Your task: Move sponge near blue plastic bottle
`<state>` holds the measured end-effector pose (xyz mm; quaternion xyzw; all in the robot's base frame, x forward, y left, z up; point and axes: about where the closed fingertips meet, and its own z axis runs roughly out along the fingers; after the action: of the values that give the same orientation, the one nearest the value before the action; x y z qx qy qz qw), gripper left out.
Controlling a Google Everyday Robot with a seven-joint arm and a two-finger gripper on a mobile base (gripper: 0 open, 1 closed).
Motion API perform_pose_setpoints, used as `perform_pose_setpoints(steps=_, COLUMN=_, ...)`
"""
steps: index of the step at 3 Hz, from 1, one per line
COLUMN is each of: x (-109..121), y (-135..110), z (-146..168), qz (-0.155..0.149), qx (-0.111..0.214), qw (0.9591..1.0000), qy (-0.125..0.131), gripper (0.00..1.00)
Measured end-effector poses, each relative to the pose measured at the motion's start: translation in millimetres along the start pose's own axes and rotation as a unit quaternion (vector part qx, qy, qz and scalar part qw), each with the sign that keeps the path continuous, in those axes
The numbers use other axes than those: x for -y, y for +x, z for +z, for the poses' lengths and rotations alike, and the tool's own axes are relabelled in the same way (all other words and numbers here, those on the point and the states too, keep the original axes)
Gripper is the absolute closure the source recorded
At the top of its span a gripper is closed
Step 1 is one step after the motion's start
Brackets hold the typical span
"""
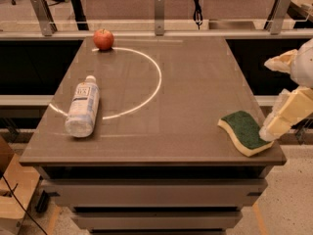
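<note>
While the jaws stand wide apart, holding nothing, we put the gripper (268, 98) just beside the sponge (244, 131) at the table (195, 87) front-right corner. We judge this the approach; next it needs a grasp, then a carry left to the blue plastic bottle (82, 109).

Brown table (195, 87) stands on speckled floor (293, 204), metal railing (159, 11) behind.

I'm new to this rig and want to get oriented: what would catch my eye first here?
The green-topped sponge lies at the near right corner of the table, with the gripper open just beside it. The blue plastic bottle lies on its side near the left edge; a red apple sits at the far left corner.
</note>
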<state>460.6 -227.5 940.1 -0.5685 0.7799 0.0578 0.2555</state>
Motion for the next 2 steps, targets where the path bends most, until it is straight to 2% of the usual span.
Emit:
perform_pose_setpoints(steps=1, x=3.7, y=14.6, z=35.9, qz=0.037, qx=0.024, qw=0.9988, qy=-0.022, gripper=0.0)
perform_pose_setpoints(steps=2, x=1.1, y=30.1, z=72.6, qz=0.074, qx=0.039, qw=0.9953, qy=-0.049, gripper=0.0)
